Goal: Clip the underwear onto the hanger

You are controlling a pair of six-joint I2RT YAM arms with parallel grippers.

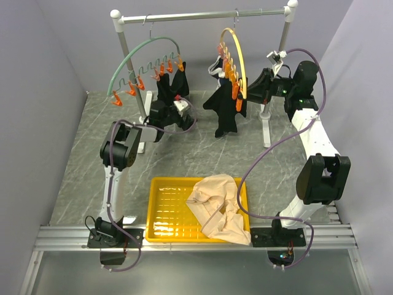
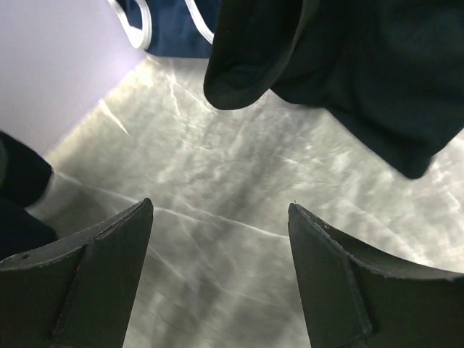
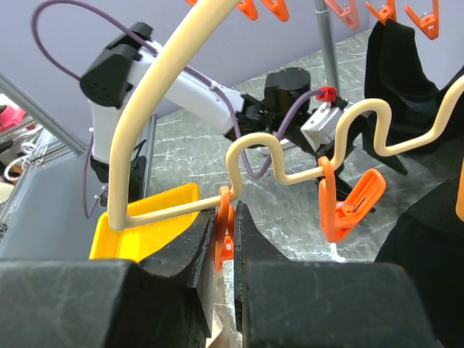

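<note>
Stage: one orange clip at the low end of the pale yellow hanger is clamped between the shut fingers of the right tool. The black underwear is hung beneath that hanger, above the tabletop. The left tool is held apart, empty, near the fabric. Advised: pinch released only once a free hem is seated deep.

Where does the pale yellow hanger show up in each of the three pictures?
Top external: hanger hangs from the rail, upper right of centre.
Left wrist: not in it.
Right wrist: hanger spans the middle, right fingers shut on its orange clip.
Shared by those two: yellow tray.
</note>
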